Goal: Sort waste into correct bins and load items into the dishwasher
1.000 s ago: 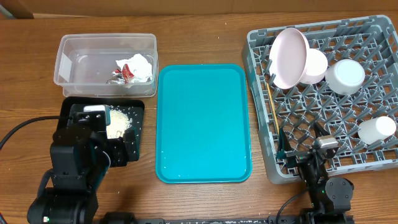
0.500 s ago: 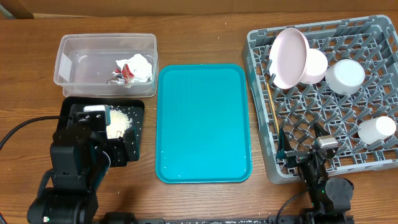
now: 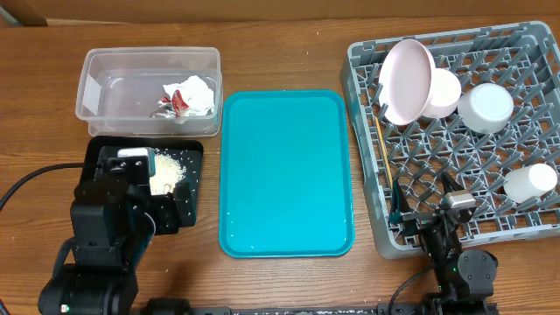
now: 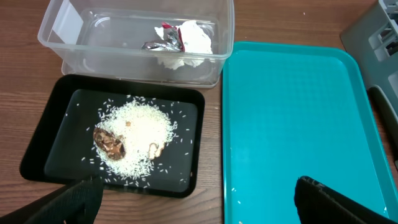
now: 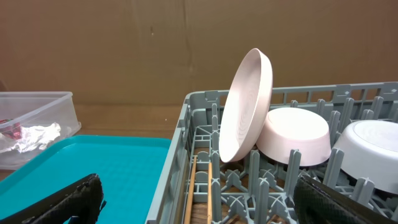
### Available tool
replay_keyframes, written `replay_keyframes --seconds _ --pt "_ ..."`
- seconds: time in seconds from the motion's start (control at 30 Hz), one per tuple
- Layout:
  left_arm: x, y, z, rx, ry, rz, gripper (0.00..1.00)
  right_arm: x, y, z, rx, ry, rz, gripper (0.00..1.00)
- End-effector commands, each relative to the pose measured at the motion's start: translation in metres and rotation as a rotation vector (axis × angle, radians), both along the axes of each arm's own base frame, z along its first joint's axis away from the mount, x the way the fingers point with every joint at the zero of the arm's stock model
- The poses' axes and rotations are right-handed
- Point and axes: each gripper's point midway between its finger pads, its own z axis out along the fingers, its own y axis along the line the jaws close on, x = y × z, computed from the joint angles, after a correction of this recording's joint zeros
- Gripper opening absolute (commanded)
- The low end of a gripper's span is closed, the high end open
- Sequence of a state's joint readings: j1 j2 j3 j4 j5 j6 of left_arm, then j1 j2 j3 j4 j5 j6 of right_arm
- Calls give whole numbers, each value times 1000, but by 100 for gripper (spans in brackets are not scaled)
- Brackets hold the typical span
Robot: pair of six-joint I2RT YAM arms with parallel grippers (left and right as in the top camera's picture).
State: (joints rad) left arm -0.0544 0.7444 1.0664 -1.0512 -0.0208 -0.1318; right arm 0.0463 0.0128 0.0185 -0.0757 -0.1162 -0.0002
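Note:
The clear tub (image 3: 96,87) at the back left holds crumpled tissue (image 3: 198,90) and a red wrapper (image 3: 176,103). In front of it, the black tray (image 4: 59,146) carries rice (image 4: 140,124) and brown scraps (image 4: 111,142). My left gripper (image 4: 198,186) hangs open above the tray's near right corner, holding nothing. The grey dish rack (image 3: 363,166) on the right holds a tilted plate (image 3: 407,80), two bowls (image 3: 444,92) (image 3: 486,107), a cup (image 3: 529,182) and chopsticks (image 3: 383,150). My right gripper (image 5: 199,186) is open and empty at the rack's near left corner.
A teal serving tray (image 3: 284,171) lies between the bins and the rack, with a few stray rice grains (image 4: 233,193) near its front left edge. A cardboard wall (image 5: 124,43) stands behind the table. Both arm bases sit at the front edge.

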Motion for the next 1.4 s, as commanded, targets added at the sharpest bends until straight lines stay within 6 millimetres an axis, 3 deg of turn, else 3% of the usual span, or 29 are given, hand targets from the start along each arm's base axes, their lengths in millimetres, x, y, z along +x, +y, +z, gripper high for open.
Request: replay_keyframes --seconds 0.0,0.23,0.47,0.7,0.93,1.1,1.27,1.37 --pt "-1 3 0 -2 -6 21 100 0 0 -2 1 -1 2 100" --pt "-6 9 -4 29 -120 37 100 0 0 -2 1 -1 2 100" --pt "12 3 -34 -22 -397 27 100 0 0 -2 0 -1 2 100" --pt "17 3 -58 -126 -660 62 100 0 0 -2 1 -1 2 100" --pt "22 6 -55 -141 -851 72 100 0 0 -2 0 -1 2 100" --pt "23 5 -66 -138 -819 72 100 0 0 -2 0 -1 2 100" --pt "24 5 -107 -119 -651 74 100 0 0 -2 0 -1 2 100" --pt "24 4 -106 -122 -656 70 100 0 0 -2 0 -1 2 100"
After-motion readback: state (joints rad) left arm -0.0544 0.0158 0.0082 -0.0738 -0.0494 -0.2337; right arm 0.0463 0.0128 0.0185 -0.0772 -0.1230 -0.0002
